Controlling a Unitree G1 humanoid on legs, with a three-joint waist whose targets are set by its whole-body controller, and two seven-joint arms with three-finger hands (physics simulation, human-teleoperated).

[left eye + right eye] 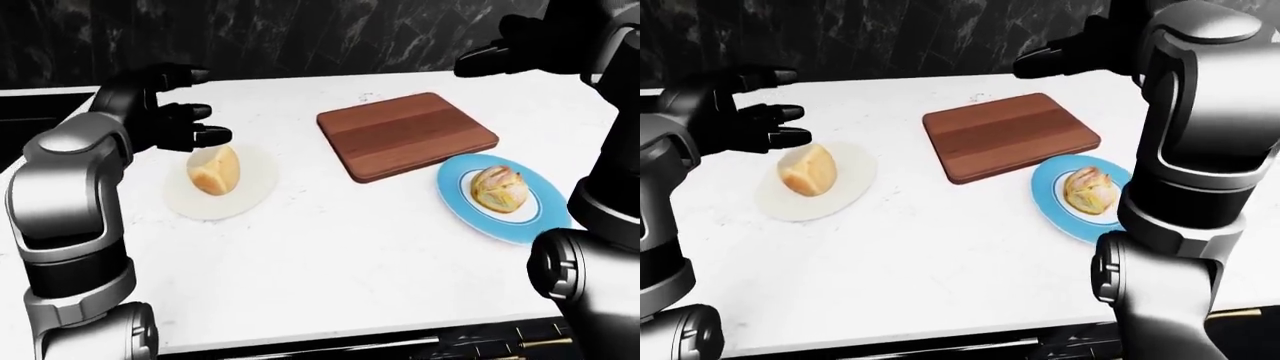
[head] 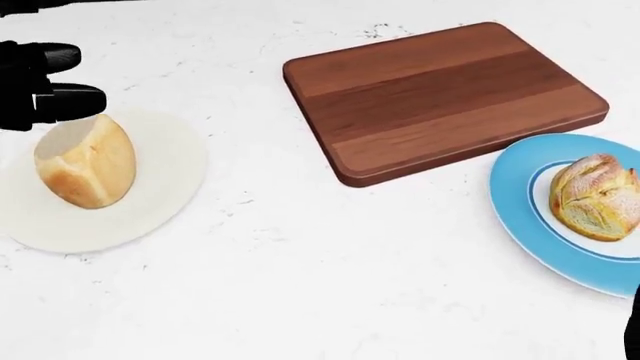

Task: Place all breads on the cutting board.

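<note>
A crusty bread roll [image 2: 84, 162] stands on a white plate [image 2: 160, 187] at the left. A sugar-dusted bun [image 2: 595, 196] lies on a blue plate [image 2: 520, 199] at the right. The brown wooden cutting board [image 2: 440, 94] lies between them, toward the top, with nothing on it. My left hand [image 1: 185, 112] is open, fingers spread, just above and left of the roll, not touching it. My right hand [image 1: 500, 49] is open and raised high above the board's far right side.
Everything rests on a white marble counter [image 2: 300, 285]. A dark marbled wall [image 1: 300, 34] runs behind it. The counter's near edge [image 1: 350, 334] shows at the bottom of the eye views, with dark cabinets below.
</note>
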